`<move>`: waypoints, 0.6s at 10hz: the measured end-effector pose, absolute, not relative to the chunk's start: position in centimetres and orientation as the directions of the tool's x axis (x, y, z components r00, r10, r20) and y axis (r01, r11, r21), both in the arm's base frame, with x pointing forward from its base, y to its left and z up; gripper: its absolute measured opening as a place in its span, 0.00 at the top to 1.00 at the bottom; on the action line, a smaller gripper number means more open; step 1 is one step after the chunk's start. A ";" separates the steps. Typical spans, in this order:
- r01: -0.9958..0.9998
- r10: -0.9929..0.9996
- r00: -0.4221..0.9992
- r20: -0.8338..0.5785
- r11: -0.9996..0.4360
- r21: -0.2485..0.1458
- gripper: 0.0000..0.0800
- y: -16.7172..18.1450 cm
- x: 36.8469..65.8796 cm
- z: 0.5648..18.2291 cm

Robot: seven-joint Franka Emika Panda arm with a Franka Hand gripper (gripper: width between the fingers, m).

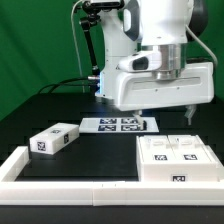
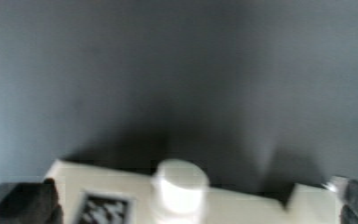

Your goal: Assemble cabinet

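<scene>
Hanging above the black table (image 1: 50, 105), the gripper (image 1: 165, 115) has its 2 thin fingers (image 1: 190, 112) spread wide apart. Nothing sits between them and they touch nothing in the exterior view.

In the wrist view, a blurred white piece (image 2: 96, 190) carrying 1 black-and-white tag shows between the dark fingertips. I cannot tell which part it is, or whether it touches them.

The only markings anywhere are square black-and-white tags, patterns rather than words, and too small to read.

The cabinet shell (image 1: 175, 165) lies flat just below the gripper, on the side nearer the exterior camera. Its long axis runs across the exterior view, with tags on its top and 1 tag on the face turned toward that camera.

The small box part (image 1: 55, 140) lies well apart from the gripper, toward the exterior view's left. Its long axis is slanted, and a tagged end faces the camera.

The marker board (image 1: 120, 124) lies flat below the gripper, toward the exterior view's left of it. The low white border frame (image 1: 20, 168) runs along the near edge, well away from the fingers.
</scene>
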State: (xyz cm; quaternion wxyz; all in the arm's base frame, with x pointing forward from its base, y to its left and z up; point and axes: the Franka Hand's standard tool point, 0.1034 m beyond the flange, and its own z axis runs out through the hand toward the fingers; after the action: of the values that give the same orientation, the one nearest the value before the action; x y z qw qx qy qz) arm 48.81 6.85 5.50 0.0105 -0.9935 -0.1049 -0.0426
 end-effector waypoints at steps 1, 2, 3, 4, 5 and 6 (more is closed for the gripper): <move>0.156 0.154 0.983 0.096 -0.987 -0.021 0.00 5.9 49.0 5.0; 0.094 0.090 0.991 0.095 -0.995 -0.032 0.00 6.1 49.0 5.0; 0.079 0.075 0.993 0.094 -0.996 -0.038 0.00 6.2 49.0 5.0; 0.089 0.086 0.992 0.095 -0.995 -0.037 0.00 6.3 49.0 4.9; 0.088 0.084 0.992 0.093 -0.995 -0.038 0.00 6.3 49.4 4.6; 0.084 0.081 0.993 0.089 -0.996 -0.038 0.00 6.1 49.8 4.0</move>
State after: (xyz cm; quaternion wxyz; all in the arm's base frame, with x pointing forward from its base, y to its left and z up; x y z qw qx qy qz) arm 49.77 6.09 4.00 0.0209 -0.9980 -0.0413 -0.0439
